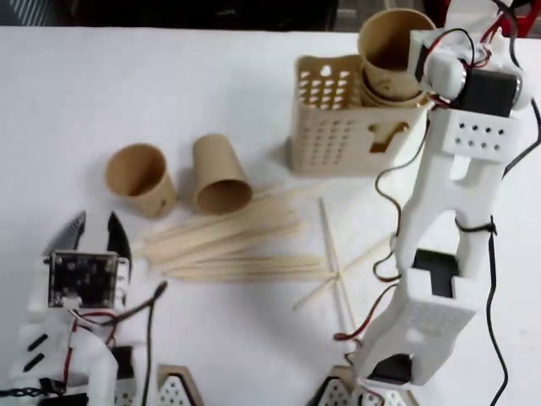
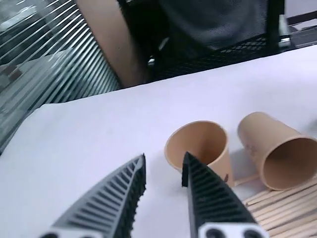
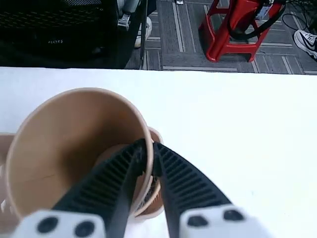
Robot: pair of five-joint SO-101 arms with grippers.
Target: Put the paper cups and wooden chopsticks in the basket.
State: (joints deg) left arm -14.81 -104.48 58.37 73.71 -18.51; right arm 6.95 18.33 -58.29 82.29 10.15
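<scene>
My right gripper [image 3: 147, 148] is shut on the rim wall of a brown paper cup [image 3: 69, 144], one finger inside and one outside. In the high view that cup [image 1: 390, 42] hangs over the right end of the cream perforated basket [image 1: 338, 127], above another cup [image 1: 390, 91] standing in it. Two more paper cups are on the table: one upright [image 1: 139, 178] and one on its side [image 1: 220, 173]. Wooden chopsticks [image 1: 228, 245] lie in a loose pile in front of them. My left gripper [image 1: 97, 233] is open, low near the front left, just short of the upright cup [image 2: 198, 146].
A few stray chopsticks [image 1: 331, 254] lie crossed beside the right arm's base. Bare white table [image 1: 169, 85] stretches to the left of the basket. Beyond the table's far edge are a black chair [image 2: 213, 29] and a red stool [image 3: 242, 25].
</scene>
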